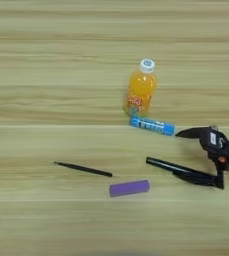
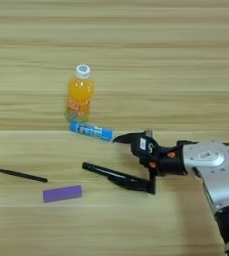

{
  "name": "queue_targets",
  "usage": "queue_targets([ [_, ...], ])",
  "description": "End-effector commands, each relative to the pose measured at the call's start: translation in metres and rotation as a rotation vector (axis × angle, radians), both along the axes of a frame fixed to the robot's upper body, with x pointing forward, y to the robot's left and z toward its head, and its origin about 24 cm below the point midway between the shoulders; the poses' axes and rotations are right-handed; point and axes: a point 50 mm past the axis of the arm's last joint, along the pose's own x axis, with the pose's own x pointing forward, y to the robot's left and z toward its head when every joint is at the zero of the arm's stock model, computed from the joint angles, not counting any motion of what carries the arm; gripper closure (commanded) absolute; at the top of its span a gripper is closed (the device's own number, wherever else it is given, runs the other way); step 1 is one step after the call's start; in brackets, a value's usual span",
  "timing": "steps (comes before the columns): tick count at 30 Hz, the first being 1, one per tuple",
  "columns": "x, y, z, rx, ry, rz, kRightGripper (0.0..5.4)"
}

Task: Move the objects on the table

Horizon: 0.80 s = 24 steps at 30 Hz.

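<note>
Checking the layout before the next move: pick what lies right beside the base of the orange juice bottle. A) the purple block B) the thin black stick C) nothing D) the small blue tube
D: the small blue tube lies just in front of the orange juice bottle, at its base, while the purple block and the thin black stick lie apart, nearer the camera.

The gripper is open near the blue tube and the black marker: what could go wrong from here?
1. The upper finger of the gripper points at the blue tube, which lies right by the juice bottle; a push could tip the bottle.
2. The lower finger lies along the black marker; closing may roll it toward the blue tube.
</note>
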Motion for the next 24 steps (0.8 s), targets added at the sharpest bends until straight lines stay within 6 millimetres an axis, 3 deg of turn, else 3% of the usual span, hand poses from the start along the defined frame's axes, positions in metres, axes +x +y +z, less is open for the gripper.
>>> queue_targets([
  [1, 0.019, -0.009, 0.031, -0.035, -0.152, -0.032, 0.02],
  [24, 0.038, -0.017, 0.036, -0.051, -0.229, -0.149, 0.02],
])
